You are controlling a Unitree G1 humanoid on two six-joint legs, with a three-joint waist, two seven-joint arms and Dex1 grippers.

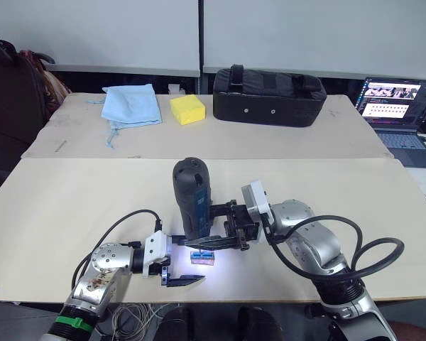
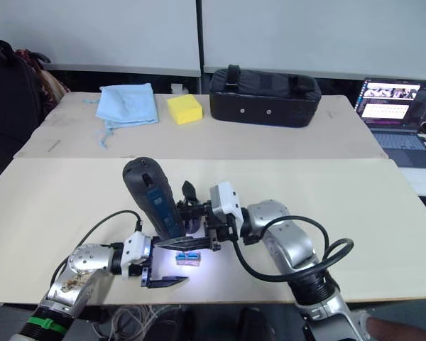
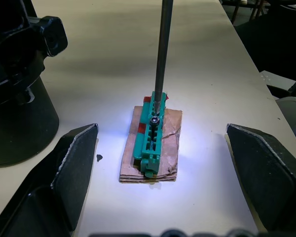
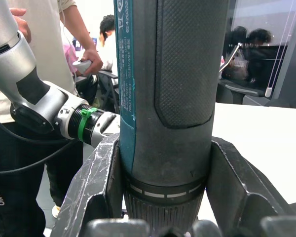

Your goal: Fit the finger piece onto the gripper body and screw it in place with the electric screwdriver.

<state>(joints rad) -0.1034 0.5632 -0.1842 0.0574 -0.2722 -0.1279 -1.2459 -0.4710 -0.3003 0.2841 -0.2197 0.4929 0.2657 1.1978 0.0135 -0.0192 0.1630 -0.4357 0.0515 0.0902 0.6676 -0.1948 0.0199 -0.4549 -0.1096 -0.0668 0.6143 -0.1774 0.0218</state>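
Right gripper (image 4: 163,197), fingers clamped on the barrel of the electric screwdriver (image 1: 192,195), which stands near upright over the near table (image 1: 71,206). Its thin metal bit (image 3: 161,54) comes down onto a screw head on the green-topped block (image 3: 150,143), lit by the left wrist's light; the block lies on a cardboard scrap (image 3: 170,148). Left gripper (image 3: 163,163), fingers spread wide, flanks the block without touching. On the far table lie a blue cloth (image 1: 131,105), yellow sponge (image 1: 187,109) and black case (image 1: 268,96).

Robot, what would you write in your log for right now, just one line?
right gripper: shut on electric screwdriver | bit tip on screw in green block | left gripper: open, either side of block | left wrist light on
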